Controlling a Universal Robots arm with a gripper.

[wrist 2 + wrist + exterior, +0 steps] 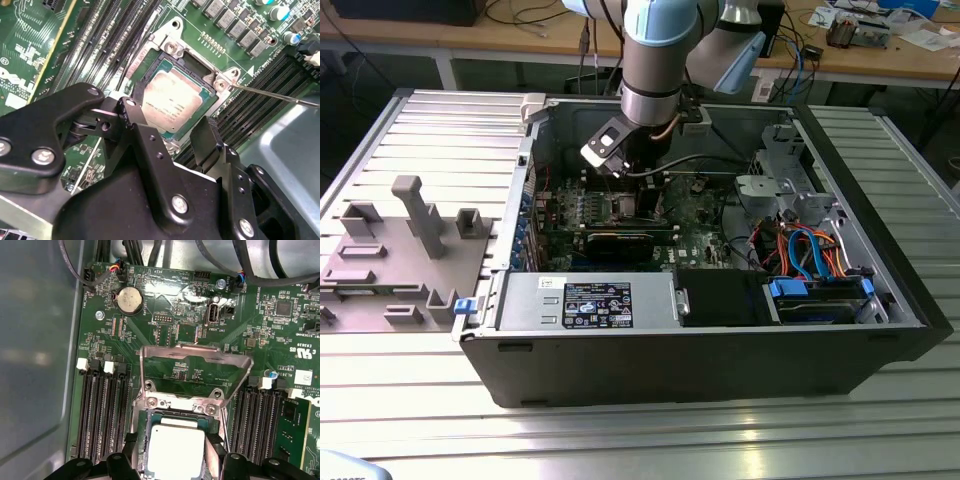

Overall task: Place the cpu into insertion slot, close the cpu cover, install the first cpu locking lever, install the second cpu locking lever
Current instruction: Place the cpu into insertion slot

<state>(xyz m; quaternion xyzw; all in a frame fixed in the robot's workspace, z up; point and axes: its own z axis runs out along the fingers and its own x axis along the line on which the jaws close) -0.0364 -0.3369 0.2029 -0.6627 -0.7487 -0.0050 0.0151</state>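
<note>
The cpu [172, 102], a square chip with a silver-grey top, lies flat in the insertion slot [192, 62] on the green board; it also shows in the first wrist view as the cpu [177, 450]. My gripper [168, 119] hangs just above it, open, with one black finger [131, 112] on each side and a small gap to the chip's edges. The cpu cover [195, 352], a metal frame with a cut-out centre, stands raised on its hinge beyond the slot. A thin locking lever [270, 93] sticks out beside the slot. In the exterior view my gripper [638, 190] reaches down into the open computer case.
Long memory slots [102, 415] run on both sides of the socket. A black card [620, 243], a power supply [590, 300] and a drive cage with cables [810, 260] crowd the case. A grey fixture tray [400, 250] lies at the exterior view's left.
</note>
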